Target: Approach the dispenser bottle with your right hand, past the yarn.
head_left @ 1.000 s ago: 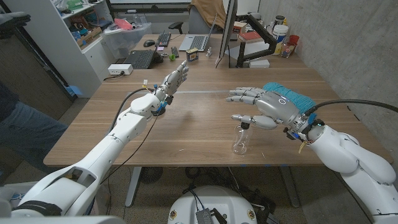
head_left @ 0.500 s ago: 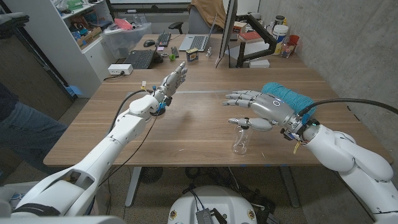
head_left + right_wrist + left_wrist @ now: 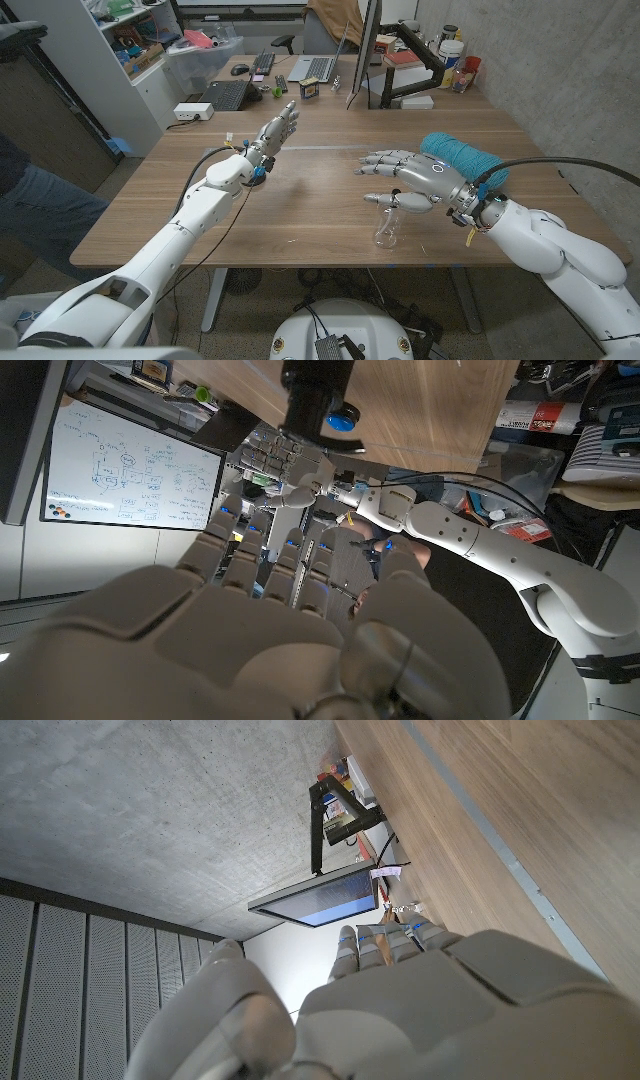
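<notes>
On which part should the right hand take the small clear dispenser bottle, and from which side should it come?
Probably the clear body below the pump head, from the right, fingers wrapping sideways. The small clear dispenser bottle stands upright near the table's front edge, narrow on top, and the right hand hovers open just above it, with the teal yarn skein behind.

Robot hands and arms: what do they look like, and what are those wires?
Each arm is a glossy white rounded shell. The right robot hand and left robot hand are silver-grey metal with segmented, human-like fingers. A black cable runs along each forearm, with small blue and yellow fittings at the wrists.
</notes>
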### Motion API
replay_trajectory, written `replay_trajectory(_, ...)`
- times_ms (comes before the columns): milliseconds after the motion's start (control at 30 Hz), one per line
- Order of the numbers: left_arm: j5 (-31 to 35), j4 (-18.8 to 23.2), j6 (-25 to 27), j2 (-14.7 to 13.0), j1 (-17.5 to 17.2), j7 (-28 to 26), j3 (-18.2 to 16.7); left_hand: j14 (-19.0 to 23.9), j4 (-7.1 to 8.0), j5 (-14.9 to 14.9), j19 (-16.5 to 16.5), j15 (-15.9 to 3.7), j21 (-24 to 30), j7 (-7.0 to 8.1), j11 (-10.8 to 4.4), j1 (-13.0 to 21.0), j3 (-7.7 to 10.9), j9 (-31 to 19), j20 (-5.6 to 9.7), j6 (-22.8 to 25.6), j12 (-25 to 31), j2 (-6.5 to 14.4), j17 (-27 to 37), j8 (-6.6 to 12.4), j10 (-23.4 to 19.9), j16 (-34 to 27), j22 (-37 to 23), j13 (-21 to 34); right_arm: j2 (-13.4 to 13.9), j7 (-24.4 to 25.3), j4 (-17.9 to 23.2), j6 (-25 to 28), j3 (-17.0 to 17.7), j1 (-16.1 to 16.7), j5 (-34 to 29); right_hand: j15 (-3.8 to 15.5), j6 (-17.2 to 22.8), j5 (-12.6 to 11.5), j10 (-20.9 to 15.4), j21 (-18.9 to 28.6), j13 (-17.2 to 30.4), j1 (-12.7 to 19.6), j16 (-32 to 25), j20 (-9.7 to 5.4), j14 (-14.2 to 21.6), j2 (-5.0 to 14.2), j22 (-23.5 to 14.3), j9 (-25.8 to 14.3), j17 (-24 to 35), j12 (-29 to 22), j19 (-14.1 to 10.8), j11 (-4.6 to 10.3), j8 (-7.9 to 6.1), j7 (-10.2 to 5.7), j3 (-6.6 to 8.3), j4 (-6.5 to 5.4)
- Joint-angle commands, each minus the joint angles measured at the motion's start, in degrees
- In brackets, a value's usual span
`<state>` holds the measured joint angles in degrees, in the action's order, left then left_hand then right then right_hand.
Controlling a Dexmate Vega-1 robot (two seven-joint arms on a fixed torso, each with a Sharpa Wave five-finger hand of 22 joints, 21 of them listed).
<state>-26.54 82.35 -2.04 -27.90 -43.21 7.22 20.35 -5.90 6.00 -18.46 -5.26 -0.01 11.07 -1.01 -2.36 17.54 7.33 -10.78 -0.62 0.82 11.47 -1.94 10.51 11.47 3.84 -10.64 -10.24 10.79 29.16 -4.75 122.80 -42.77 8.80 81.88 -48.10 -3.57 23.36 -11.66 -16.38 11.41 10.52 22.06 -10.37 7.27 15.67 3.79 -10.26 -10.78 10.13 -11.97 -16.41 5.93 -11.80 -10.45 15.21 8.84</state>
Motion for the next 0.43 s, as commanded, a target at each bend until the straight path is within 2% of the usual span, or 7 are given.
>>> replay_trajectory(33,0.0,-0.3,-0.1,0.3,-0.1,-0.3,0.2,-0.4,-0.14,-0.2,-0.3,-0.08,0.4,-0.31,-0.35,0.1,-0.19,-0.1,-0.29,0.3,0.2,0.7,0.2,0.11,0.4,-0.2,-0.2,0.2,2.0,0.4,-0.6,1.9,-1.4,-0.1,0.4,0.39,0.4,0.1,-0.4,-0.2,0.2,0.6,-0.3,-0.22,0.5,-0.32,-0.3,-0.2,0.1,-0.4,0.0,0.31,0.23,0.01,0.31,0.01)
replay_trajectory(433,0.2,-1.4,-0.2,0.9,0.7,-0.1,0.5,-0.4,-0.13,-0.2,-0.4,-0.03,0.4,-0.32,-0.1,0.1,-0.34,-0.1,-0.4,0.3,0.2,0.8,0.2,0.1,0.4,-0.2,-0.2,0.2,3.2,1.5,-1.3,2.7,-2.1,-0.6,1.2,0.49,0.7,0.2,-0.6,-0.1,0.2,0.9,-0.4,-0.21,0.8,-0.33,-0.3,-0.2,0.2,-0.4,-0.1,0.17,0.16,-0.04,0.42,-0.01)
